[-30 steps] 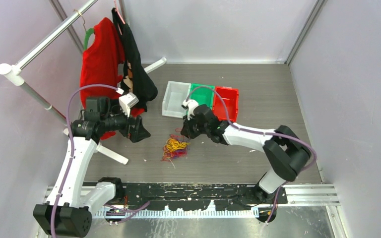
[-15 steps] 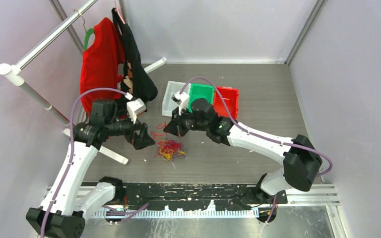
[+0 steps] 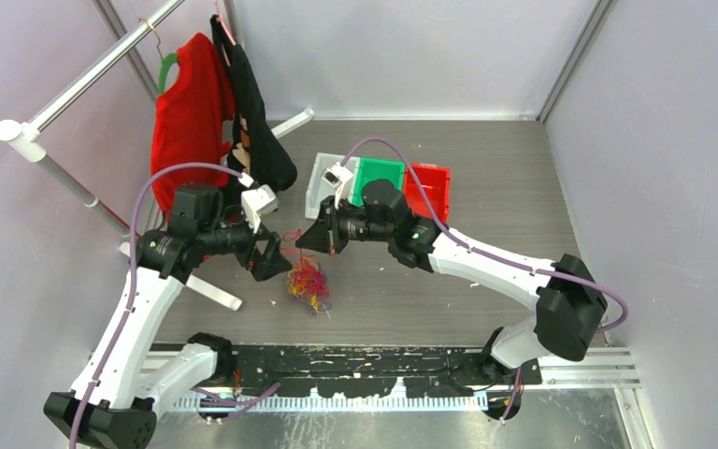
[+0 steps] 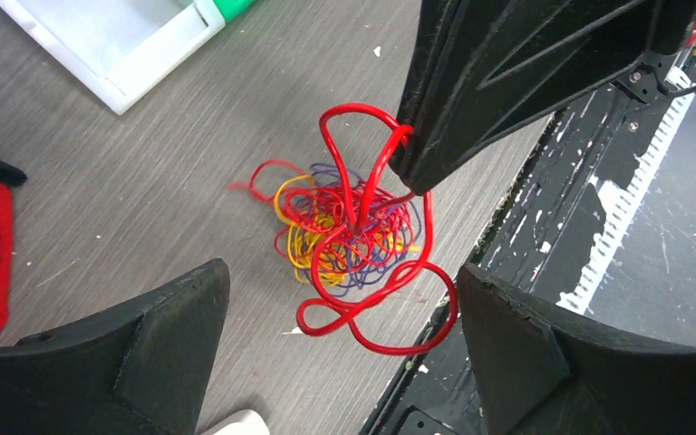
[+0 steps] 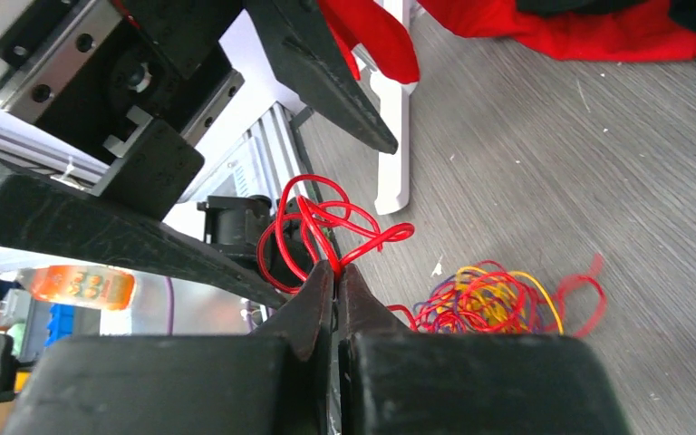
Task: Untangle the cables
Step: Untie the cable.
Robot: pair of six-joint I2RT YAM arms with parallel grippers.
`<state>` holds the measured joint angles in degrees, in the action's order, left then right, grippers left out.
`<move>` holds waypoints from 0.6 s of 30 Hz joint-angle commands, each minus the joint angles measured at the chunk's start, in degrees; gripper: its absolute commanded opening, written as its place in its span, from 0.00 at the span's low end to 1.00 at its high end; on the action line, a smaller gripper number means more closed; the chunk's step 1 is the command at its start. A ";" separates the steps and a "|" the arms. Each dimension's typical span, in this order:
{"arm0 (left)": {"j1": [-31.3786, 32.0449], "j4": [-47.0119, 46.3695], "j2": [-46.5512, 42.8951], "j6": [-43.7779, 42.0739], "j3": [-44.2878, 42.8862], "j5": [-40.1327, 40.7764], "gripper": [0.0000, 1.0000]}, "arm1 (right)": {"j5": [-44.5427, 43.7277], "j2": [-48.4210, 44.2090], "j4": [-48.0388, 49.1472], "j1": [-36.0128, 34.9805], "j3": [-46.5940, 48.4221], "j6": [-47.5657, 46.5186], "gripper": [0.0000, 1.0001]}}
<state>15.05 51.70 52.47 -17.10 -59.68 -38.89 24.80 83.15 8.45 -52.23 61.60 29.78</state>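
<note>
The cables (image 3: 307,279) are a small tangle of red, yellow-orange and purple wires on the grey floor between the arms. My right gripper (image 3: 307,245) is shut on a red cable (image 5: 326,222), lifting its loops above the heap (image 5: 494,299). In the left wrist view the right gripper's black finger (image 4: 471,100) pinches the red loop (image 4: 362,154) above the tangle (image 4: 349,240). My left gripper (image 3: 271,264) is open and empty, just left of the tangle. A low red loop (image 4: 381,322) hangs between its spread fingertips (image 4: 342,272).
White (image 3: 325,178), green (image 3: 379,173) and red (image 3: 430,192) bins stand behind the right gripper. A clothes rack with a red garment (image 3: 187,112) and a black one (image 3: 262,140) stands at the left, with its white foot (image 3: 210,290) near the left gripper. A black rail (image 3: 383,360) runs along the front edge.
My right gripper has moved up and left holding the red cable, dragging the tangle left with it. My left gripper has moved a little towards the tangle and stays open.
</note>
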 commanded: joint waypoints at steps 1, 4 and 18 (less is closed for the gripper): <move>0.26 -2.71 -1.70 0.56 -1.45 0.31 0.96 | 3.04 -2.83 6.86 -0.03 3.51 4.03 0.01; 0.30 -6.07 -3.36 4.55 0.13 -3.02 0.96 | 4.18 -3.21 7.73 0.00 4.54 5.36 0.01; 0.36 -19.77 -7.40 22.19 7.73 -9.83 0.58 | 5.65 -6.05 12.45 -0.03 6.55 11.14 0.01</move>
<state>15.27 41.50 46.44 -1.54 -52.34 -46.61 29.17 80.34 15.73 -52.23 64.84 38.68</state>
